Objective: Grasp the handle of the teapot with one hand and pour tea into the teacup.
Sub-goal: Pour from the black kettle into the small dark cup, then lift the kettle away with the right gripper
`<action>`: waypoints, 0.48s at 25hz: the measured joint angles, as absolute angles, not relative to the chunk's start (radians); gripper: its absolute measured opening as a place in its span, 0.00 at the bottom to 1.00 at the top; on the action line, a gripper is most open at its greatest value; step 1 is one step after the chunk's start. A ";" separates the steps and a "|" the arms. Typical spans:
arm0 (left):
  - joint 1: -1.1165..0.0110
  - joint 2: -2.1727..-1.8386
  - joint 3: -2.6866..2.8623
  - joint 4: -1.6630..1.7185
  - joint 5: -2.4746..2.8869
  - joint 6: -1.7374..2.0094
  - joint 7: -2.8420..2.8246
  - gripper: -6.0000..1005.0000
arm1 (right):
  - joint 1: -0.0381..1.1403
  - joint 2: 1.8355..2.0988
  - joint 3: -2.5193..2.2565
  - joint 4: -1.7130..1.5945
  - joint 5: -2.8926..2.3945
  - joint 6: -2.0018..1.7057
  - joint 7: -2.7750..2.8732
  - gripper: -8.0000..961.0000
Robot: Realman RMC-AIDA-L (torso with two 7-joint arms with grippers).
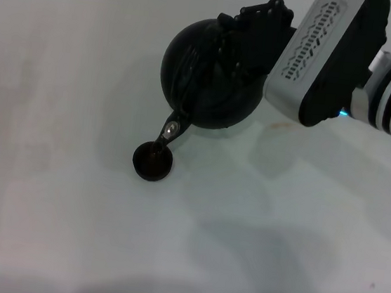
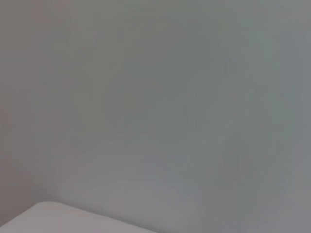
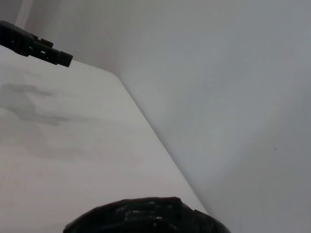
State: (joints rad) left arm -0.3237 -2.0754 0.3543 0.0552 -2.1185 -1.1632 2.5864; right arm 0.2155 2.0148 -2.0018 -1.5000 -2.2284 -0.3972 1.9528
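1. A plain white worktop [image 1: 70,196] fills nearly the whole head view, matte and without markings.
2. Soft grey shadows lie across its near part, the broadest along the near edge and right of centre.
3. A faint brownish smudge [image 1: 280,128] shows on the worktop towards the right.
4. A small dark speck [image 1: 372,285] sits near the right edge.
5. In the left wrist view a bare grey-white wall [image 2: 160,97] fills most of the view, with a pale worktop corner [image 2: 58,219] showing.
6. In the right wrist view the worktop's straight edge [image 3: 155,141] meets a plain pale wall [image 3: 233,87].
7. Light is even and diffuse.
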 joint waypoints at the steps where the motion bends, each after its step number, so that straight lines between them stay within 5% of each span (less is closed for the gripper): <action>1: -0.324 -2.075 0.354 0.054 -2.118 -1.163 2.586 0.88 | 0.212 2.015 -2.008 -1.500 -2.229 -0.385 1.945 0.17; 12: -0.321 -2.076 0.354 0.054 -2.119 -1.164 2.586 0.88 | 0.188 2.017 -2.028 -1.497 -2.230 -0.336 1.890 0.17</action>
